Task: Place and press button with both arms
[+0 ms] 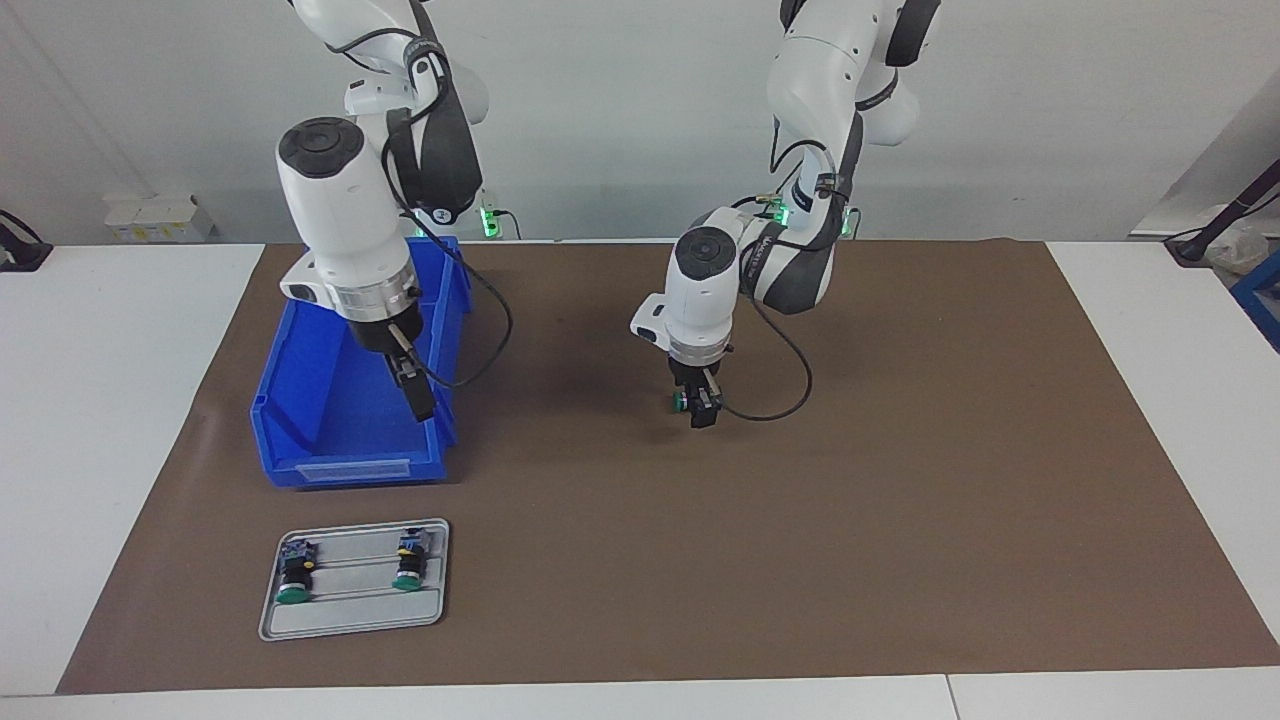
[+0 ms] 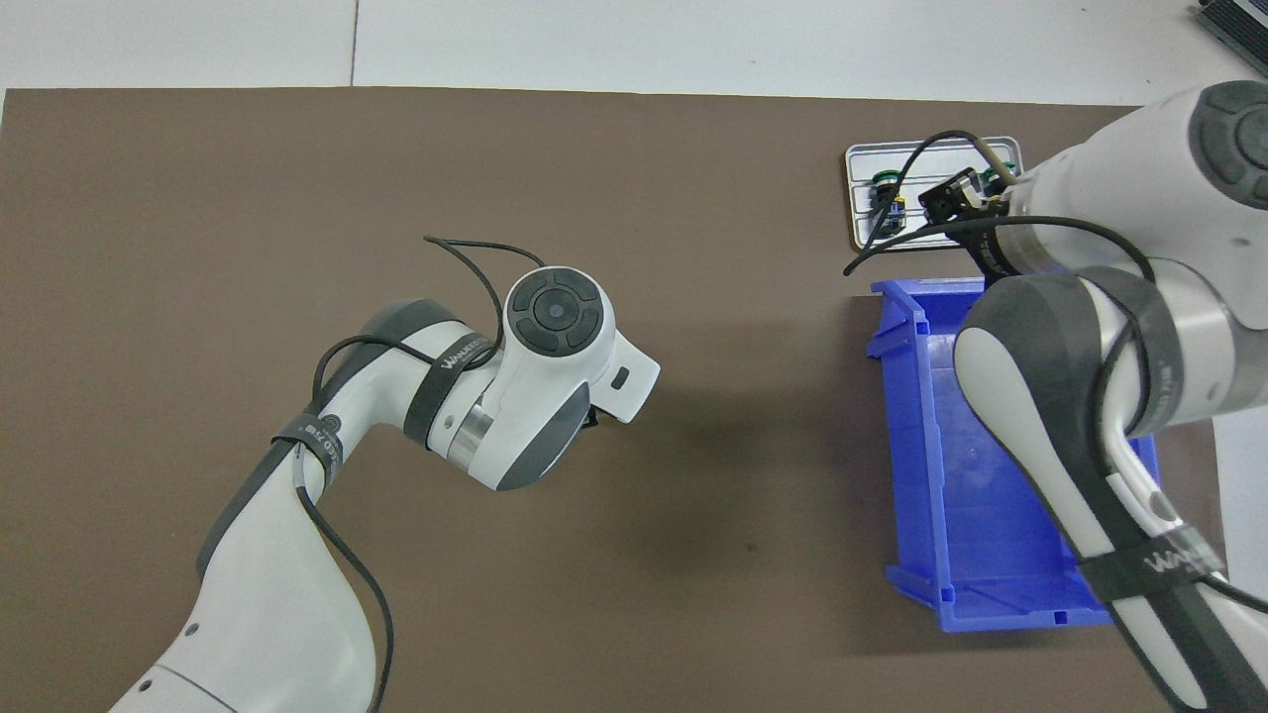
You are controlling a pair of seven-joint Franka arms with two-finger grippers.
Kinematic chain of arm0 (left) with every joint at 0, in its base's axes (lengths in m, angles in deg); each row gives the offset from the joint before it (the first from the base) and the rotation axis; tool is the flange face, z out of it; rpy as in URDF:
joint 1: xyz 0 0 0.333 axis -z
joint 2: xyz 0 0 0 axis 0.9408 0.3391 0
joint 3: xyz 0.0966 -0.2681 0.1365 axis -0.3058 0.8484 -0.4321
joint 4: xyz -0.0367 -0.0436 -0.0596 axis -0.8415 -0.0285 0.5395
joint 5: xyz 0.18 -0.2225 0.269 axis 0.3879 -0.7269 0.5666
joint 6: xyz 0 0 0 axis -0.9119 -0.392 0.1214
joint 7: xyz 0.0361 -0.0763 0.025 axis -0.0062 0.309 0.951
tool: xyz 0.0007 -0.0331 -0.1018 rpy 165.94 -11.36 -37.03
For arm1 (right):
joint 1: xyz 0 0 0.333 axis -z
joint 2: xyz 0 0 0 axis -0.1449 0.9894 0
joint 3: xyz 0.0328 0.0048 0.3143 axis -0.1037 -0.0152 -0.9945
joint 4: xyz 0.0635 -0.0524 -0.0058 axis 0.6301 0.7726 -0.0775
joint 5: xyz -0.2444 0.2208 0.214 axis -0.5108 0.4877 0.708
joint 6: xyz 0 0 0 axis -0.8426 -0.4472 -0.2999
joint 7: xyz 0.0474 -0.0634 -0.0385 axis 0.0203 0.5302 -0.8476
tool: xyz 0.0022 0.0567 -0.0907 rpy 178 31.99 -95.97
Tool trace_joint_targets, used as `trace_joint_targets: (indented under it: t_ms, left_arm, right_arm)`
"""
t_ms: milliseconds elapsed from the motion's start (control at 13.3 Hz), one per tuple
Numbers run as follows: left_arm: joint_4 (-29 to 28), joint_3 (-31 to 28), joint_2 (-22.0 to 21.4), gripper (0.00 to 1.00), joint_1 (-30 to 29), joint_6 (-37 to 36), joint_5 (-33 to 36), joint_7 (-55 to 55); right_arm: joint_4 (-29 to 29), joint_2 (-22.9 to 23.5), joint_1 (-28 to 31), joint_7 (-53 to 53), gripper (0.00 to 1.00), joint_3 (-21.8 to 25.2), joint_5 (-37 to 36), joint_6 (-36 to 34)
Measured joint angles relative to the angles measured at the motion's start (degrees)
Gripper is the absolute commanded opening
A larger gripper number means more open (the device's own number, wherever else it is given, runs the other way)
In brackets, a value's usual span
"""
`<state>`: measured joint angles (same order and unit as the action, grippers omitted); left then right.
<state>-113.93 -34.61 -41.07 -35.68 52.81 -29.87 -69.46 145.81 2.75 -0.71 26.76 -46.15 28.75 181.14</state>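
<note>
My left gripper (image 1: 699, 406) hangs low over the middle of the brown mat (image 1: 900, 500), open around a button (image 1: 681, 402) whose green cap pokes out sideways between the fingers. I cannot tell whether the button touches the mat. In the overhead view the left wrist (image 2: 555, 376) hides that gripper and the button. My right gripper (image 1: 418, 392) is open and holds nothing. It is over the blue bin (image 1: 330, 440). Two more green-capped buttons (image 1: 295, 575) (image 1: 409, 562) lie on the grey tray (image 1: 350, 618).
The grey tray (image 2: 860, 213) lies farther from the robots than the blue bin (image 2: 951, 555), both toward the right arm's end of the table. The right arm's cable (image 1: 490, 330) loops beside the bin. White table (image 1: 120, 400) borders the mat.
</note>
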Motion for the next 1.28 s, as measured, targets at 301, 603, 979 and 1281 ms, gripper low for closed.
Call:
trace_joint_targets:
  t_ms: [301, 603, 979, 1281]
  left_arm:
    - [-3.1, 0.0, 0.0, 0.86, 0.6, 3.2, 0.7, 0.0]
    - [-5.1, 0.0, 0.0, 0.86, 1.6, 5.3, 0.7, 0.0]
    - [-6.8, -0.1, -0.1, 0.79, 1.9, 8.1, 0.7, 0.0]
    - [-7.1, -0.1, -0.6, 0.49, 1.9, 8.3, 0.7, 0.0]
  right_arm:
    - [0.0, -3.3, 3.5, -19.8, 0.95, 0.0, 0.4, -4.7]
    - [-0.2, -6.3, 5.3, -34.4, 0.98, 0.3, 0.4, -8.9]
    - [-3.6, -8.4, 6.0, -51.0, 0.99, 0.5, 0.4, -15.7]
    - [-8.4, -8.4, 6.0, -58.2, 1.00, 0.5, 0.4, -21.2]
